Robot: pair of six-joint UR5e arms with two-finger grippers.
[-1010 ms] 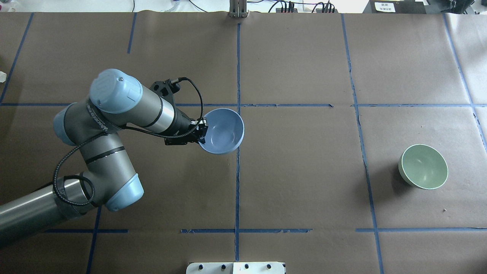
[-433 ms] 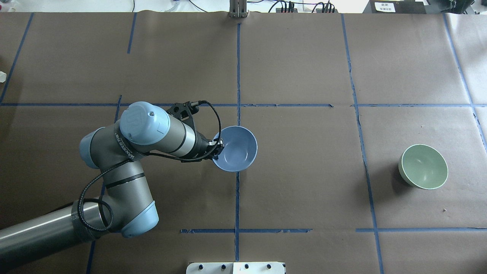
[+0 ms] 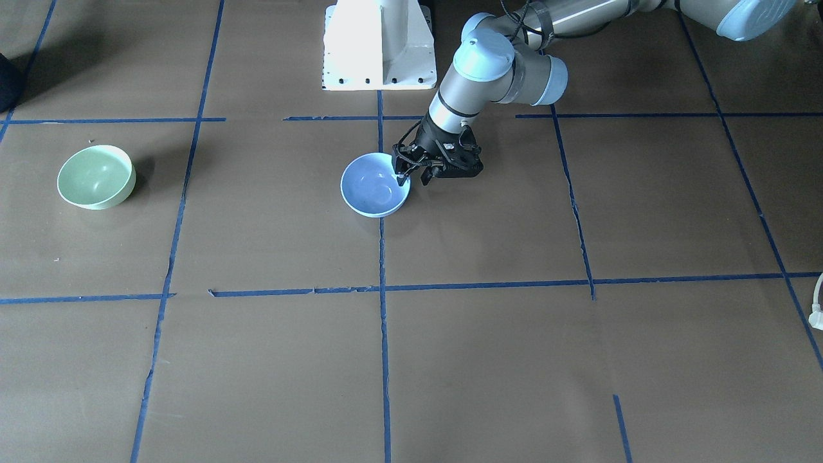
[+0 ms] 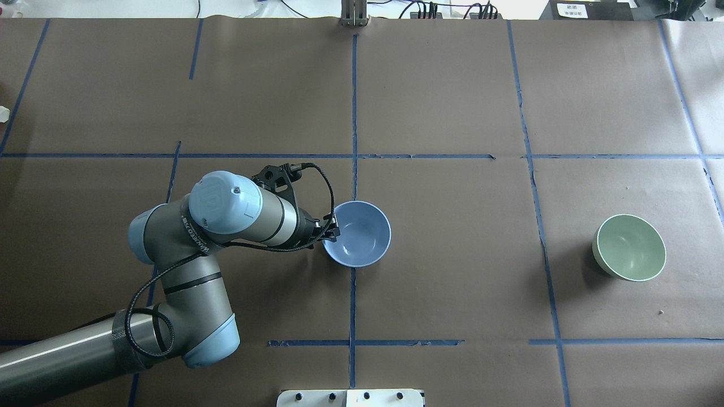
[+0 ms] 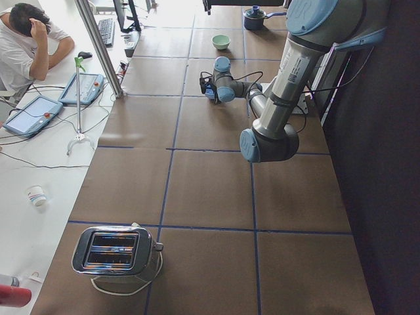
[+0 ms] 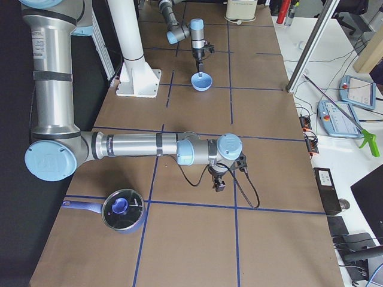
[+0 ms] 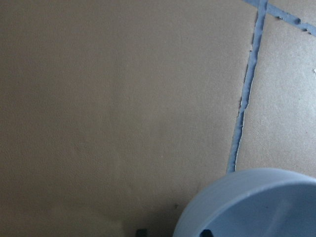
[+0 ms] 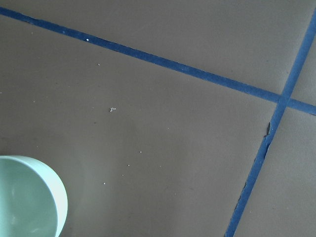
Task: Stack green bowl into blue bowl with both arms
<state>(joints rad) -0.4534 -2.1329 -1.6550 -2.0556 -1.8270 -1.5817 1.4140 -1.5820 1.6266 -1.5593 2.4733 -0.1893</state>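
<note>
The blue bowl (image 4: pixel 360 233) sits upright at the table's centre line, also in the front view (image 3: pixel 375 184). My left gripper (image 4: pixel 332 232) is opening at the blue bowl's near-left rim; it also shows in the front view (image 3: pixel 404 175). The left wrist view shows the bowl's rim (image 7: pixel 252 205) at the bottom right. The green bowl (image 4: pixel 629 247) stands alone at the right, upright and empty, and shows in the front view (image 3: pixel 96 176) and the right wrist view (image 8: pixel 27 200). My right gripper (image 6: pixel 220 184) shows only in the exterior right view; it is open.
The white pedestal base (image 3: pixel 379 45) is at the robot's edge. A toaster (image 5: pixel 118 252) stands at the table's left end. A lidded pot (image 6: pixel 122 209) is near the right arm. Blue tape lines (image 4: pixel 353 113) cross the brown table cover.
My left arm has carried the blue bowl right and toward the robot, and lowered it near the centre line. The green bowl has not moved.
</note>
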